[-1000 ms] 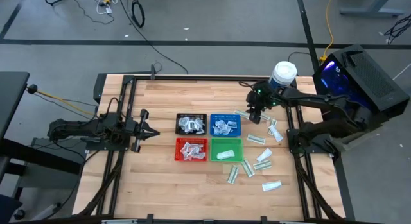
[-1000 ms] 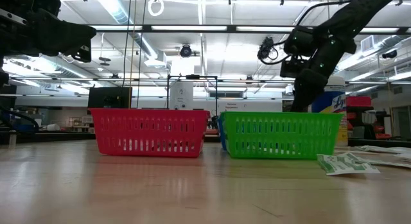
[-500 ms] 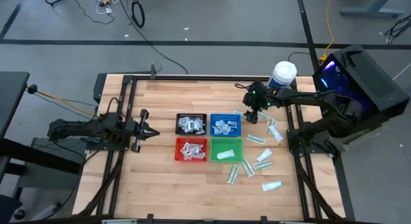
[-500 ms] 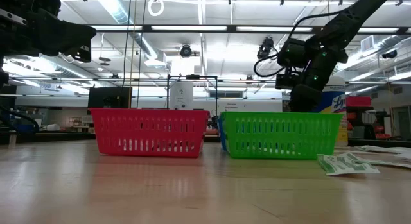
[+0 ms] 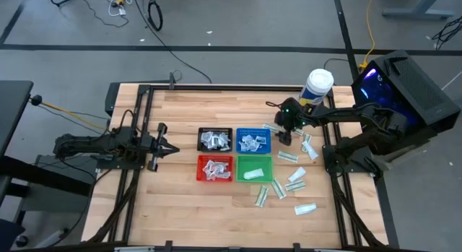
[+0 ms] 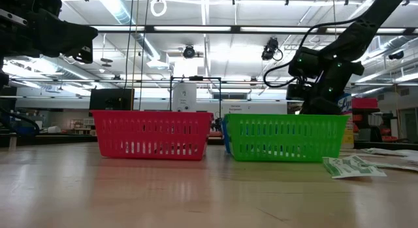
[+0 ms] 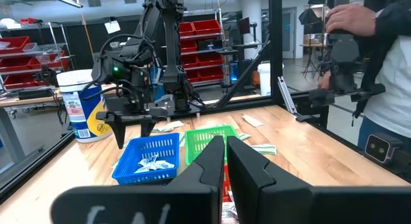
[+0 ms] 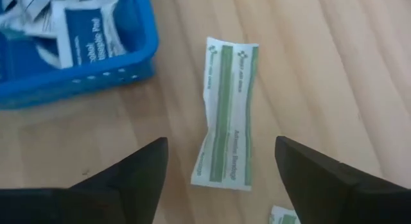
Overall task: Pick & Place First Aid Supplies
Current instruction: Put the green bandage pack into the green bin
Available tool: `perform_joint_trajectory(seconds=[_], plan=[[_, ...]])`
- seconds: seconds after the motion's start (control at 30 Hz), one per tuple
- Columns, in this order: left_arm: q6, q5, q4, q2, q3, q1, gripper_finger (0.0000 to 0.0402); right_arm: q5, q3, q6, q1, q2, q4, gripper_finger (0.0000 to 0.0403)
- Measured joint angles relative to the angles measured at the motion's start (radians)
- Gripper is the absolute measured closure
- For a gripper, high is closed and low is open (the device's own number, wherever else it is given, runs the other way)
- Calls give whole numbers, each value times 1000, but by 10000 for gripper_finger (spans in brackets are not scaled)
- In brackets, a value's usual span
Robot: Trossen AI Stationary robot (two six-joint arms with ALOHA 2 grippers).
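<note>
Your right end effector (image 8: 221, 169) hangs low over the worktop (image 5: 180, 201) with its fingers (image 8: 131, 176) spread wide and nothing between them. A long white-and-green packet (image 8: 228, 112) lies flat in the gap ahead, crosswise to the fingers, so each pad would come down on one long edge. That reads as a lined-up pick, not yet closed.

Just beside that packet is the blue tray (image 8: 77, 79), its wall near the packet's end but apart from it. It holds squarish white packets with blue print (image 8: 90, 34). From above, your right end effector (image 5: 284, 134) sits off the blue tray's (image 5: 253, 140) right side, close to the white jar (image 5: 318, 84).

The four trays sit in a tight block at mid-worktop: black tray (image 5: 215, 139) and blue behind, red tray (image 5: 216, 168) and green tray (image 5: 254, 167) in front. The black, red and blue ones hold white packets; the green one holds a pale item I cannot identify. Sorting appears to be by kind, so the long green packet probably belongs in the green tray.

More loose packets (image 5: 292, 181) lie scattered to the right of the trays, within the right arm's reach; much of the job seems left.

Your left end effector (image 5: 160, 146) waits pinched together at the worktop's left, well apart from the trays and pointing at them.

A person's hand (image 7: 350, 18) shows beyond the worktop, off to one side.
</note>
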Motion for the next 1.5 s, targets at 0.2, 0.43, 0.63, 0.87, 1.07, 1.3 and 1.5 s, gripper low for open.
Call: perform_joint_trajectory(seconds=[0.2,0.43,0.63,0.87,1.07,1.3,1.5], plan=[[0,0,0,0,0,0,376,0,0,119,-26,0,16,123],[0,0,0,0,0,0,376,11,0,92,-29,0,13,130],[0,0,0,0,0,0,376,42,0,-6,-19,0,12,135],[0,0,0,0,0,0,376,16,0,-17,-18,18,11,136],[0,0,0,0,0,0,376,17,0,-29,-18,57,19,136],[0,0,0,0,0,0,376,14,3,-43,-19,88,24,136],[0,0,0,0,0,0,376,10,3,-41,-18,89,20,165]])
